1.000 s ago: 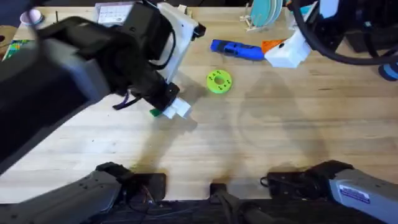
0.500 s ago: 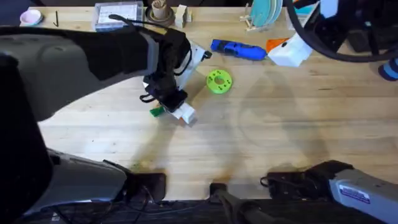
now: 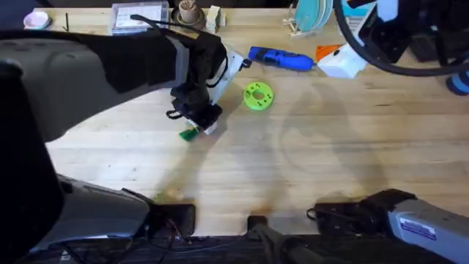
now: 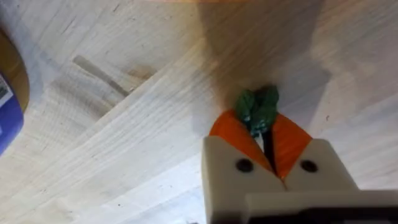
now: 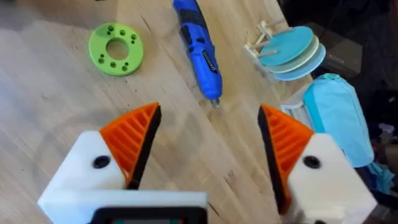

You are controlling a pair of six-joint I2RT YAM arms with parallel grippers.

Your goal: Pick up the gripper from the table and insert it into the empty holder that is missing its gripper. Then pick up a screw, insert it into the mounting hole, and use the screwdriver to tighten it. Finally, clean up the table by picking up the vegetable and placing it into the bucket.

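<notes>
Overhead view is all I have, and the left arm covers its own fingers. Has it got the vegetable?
Observer: Yes. In the left wrist view the left gripper is shut on the vegetable, whose leaves poke out past the orange tips.
Operator: Is the right gripper holding anything?
Observer: No. The right wrist view shows the right gripper open and empty.
Operator: What lies ahead of it?
Observer: The screwdriver lies on the table beyond its fingertips, bit toward them, with a green disc beside it.
</notes>
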